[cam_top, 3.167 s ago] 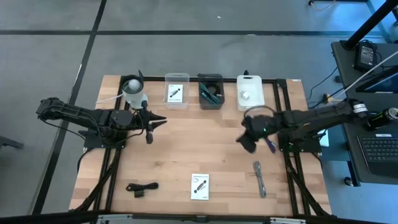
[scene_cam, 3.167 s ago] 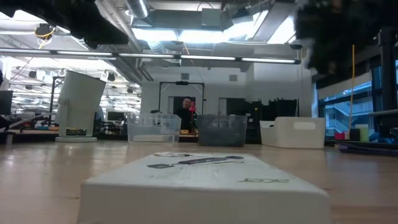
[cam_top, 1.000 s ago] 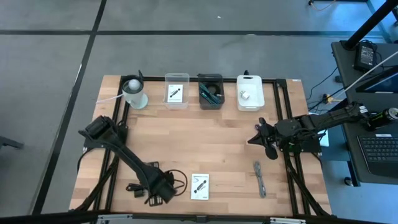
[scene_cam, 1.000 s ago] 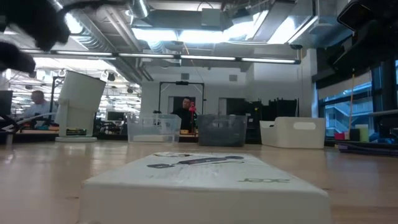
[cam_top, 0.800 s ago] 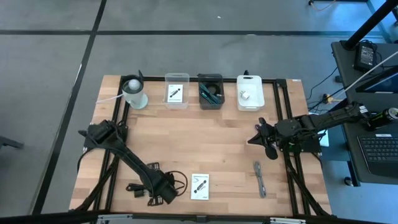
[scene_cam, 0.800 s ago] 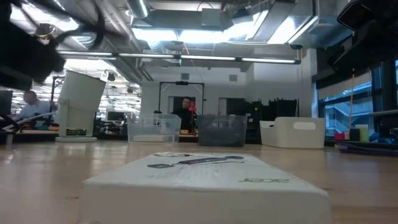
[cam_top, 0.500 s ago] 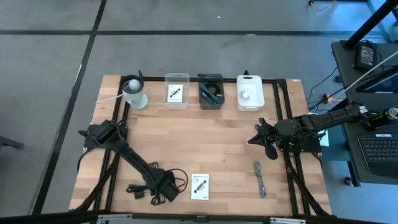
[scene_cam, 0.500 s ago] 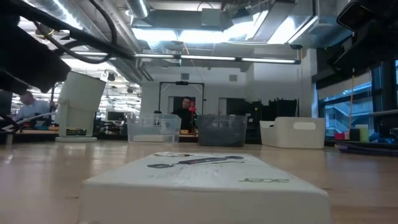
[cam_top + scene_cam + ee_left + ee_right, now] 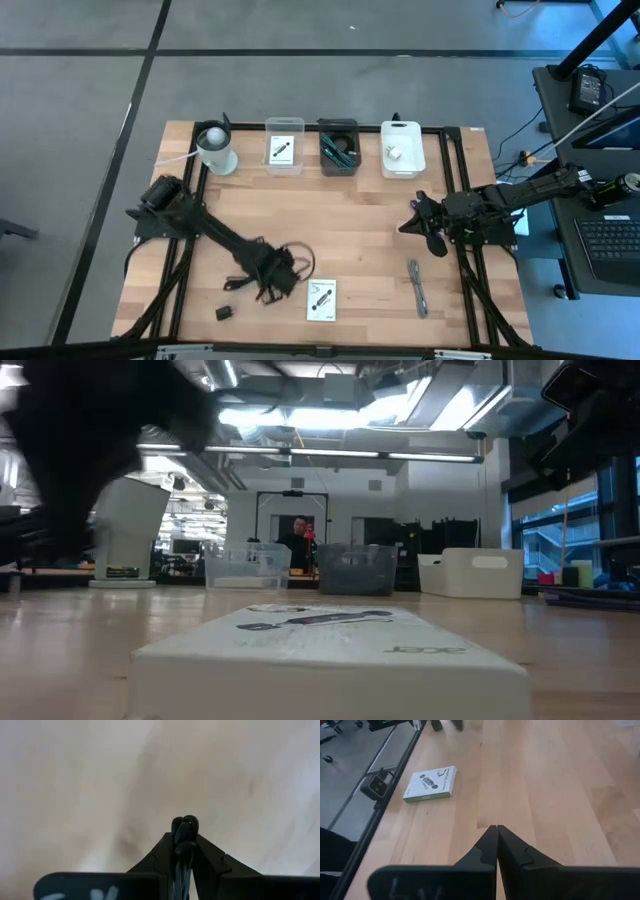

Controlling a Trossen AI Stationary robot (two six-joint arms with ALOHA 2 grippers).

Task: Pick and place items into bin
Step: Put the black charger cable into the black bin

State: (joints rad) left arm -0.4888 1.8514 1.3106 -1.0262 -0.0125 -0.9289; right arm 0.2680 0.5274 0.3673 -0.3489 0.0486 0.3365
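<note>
My left gripper (image 9: 268, 280) hangs over the table's near left part, pointing down, shut on a black coiled cable (image 9: 297, 262) whose loops stick out beside it. A small black block (image 9: 224, 313) lies on the wood near the front edge; whether the cable joins it, I cannot tell. A white printed card (image 9: 321, 299) lies flat just right of the gripper, and a grey cable (image 9: 417, 286) lies farther right. My right gripper (image 9: 420, 226) waits shut over the right side. Three bins stand at the far edge: clear (image 9: 284, 146), dark (image 9: 338, 147) and white (image 9: 402, 149). My left gripper pinches a bunch of the black cable's strands (image 9: 184, 829) between its two fingers, coming from above and pointing down. The strands bulge out past the fingertips (image 9: 165, 847). In the high view the loops (image 9: 300, 258) hang beside the gripper; whether they are clear of the wood, I cannot tell.
A whitish round cup with a ball top (image 9: 215, 148) stands at the far left corner. Black frame rails (image 9: 180, 270) run along both sides of the table. Bare wood (image 9: 340, 220) lies between the arms. The left arm shows as a dark blur (image 9: 80, 450) in the low view.
My left gripper has shut on the black cable near the front edge, then gone up, toward the far edge and somewhat to the right. The cable's loops have gone with it. The small black block has stayed on the wood near the front edge.
</note>
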